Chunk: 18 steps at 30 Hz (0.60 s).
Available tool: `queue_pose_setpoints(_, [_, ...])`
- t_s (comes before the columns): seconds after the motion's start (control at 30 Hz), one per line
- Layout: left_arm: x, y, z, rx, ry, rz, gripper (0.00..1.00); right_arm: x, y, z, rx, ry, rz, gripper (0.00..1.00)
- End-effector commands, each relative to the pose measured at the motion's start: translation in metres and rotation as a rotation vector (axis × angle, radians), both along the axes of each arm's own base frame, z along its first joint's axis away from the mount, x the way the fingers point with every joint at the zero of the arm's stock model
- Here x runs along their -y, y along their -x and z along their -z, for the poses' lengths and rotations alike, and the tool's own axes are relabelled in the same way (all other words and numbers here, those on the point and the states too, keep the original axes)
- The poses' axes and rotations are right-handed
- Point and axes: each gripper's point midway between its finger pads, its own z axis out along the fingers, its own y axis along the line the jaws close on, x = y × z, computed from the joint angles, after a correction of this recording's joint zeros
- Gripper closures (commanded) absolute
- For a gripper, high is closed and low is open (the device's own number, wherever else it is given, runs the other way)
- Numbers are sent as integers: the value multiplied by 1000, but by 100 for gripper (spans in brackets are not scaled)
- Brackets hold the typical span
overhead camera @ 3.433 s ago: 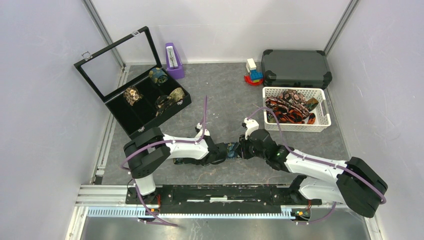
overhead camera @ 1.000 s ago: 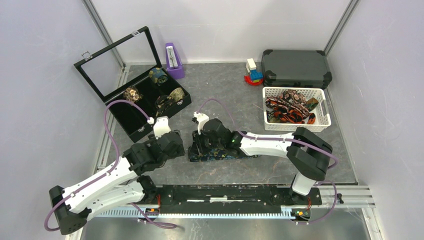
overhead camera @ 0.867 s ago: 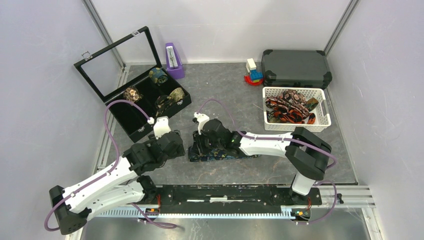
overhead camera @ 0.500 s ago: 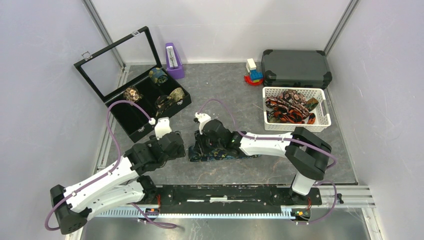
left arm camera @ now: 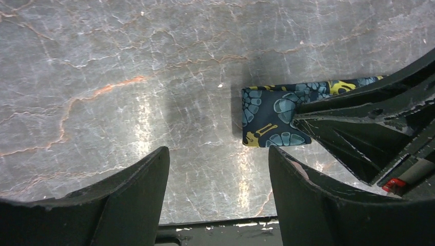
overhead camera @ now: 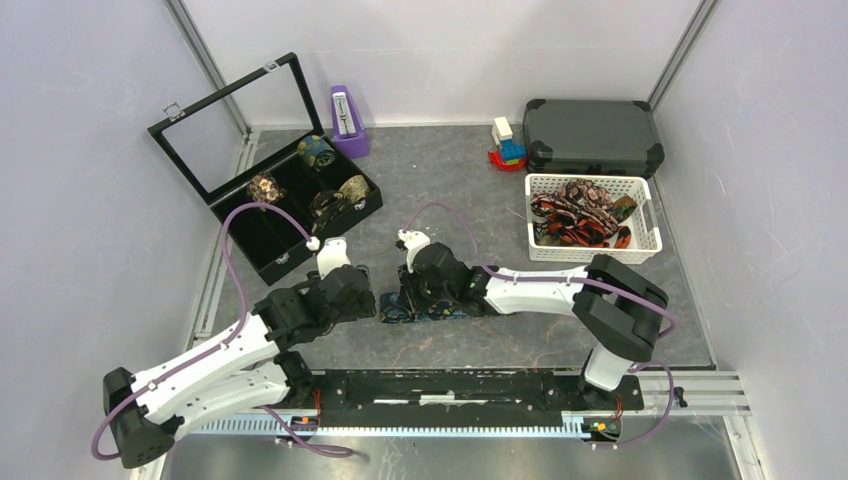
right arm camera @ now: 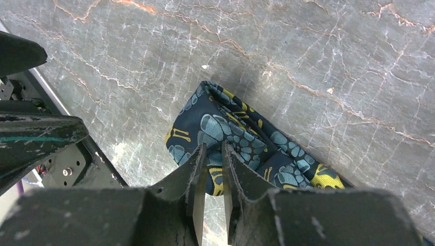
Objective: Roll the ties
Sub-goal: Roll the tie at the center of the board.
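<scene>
Grey marbled tabletop [overhead camera: 450,190] fills the walled cell, seen from above. At 10 o'clock a black display case [overhead camera: 262,240] stands with its lid raised, and four rolled ties [overhead camera: 318,152] sit in its compartments. A purple metronome [overhead camera: 347,120] is at 11 o'clock, toy blocks [overhead camera: 507,145] at 1 o'clock, and a dark hard case [overhead camera: 592,135] beyond them. At 2 o'clock a white basket [overhead camera: 590,178] holds loose ties [overhead camera: 575,222] in red-orange and brown.

Near 6 o'clock the navy tie [overhead camera: 393,313] lies flat on the table, its blue and gold pattern facing up and its folded end pointing toward 9 o'clock. The right gripper [overhead camera: 412,300] reaches across from 3 o'clock and pinches that folded end. In the right wrist view its fingers [right arm camera: 197,159] are drawn close together with fabric of the navy tie [right arm camera: 225,130] showing in the slit between them.

The left gripper [overhead camera: 362,295] sits just beside the tie's end, on the 9 o'clock side. Its fingers [left arm camera: 133,200] are spread wide over bare table, with nothing between them and clear of the navy tie [left arm camera: 269,120].
</scene>
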Motion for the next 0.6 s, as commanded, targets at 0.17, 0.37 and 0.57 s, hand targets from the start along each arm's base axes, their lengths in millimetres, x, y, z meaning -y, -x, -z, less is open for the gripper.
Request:
queue_pose_setpoints(0.17, [34, -5, 4, 21, 107, 118, 23, 11, -3, -2, 28, -6, 14, 77])
queue_pose_setpoints(0.37, [61, -2, 21, 0, 210, 188, 23, 20, -3, 5, 23, -1, 24, 78])
queue_pose_setpoints(0.57, [79, 0, 35, -15, 276, 241, 22, 28, -5, 11, 18, 7, 38, 79])
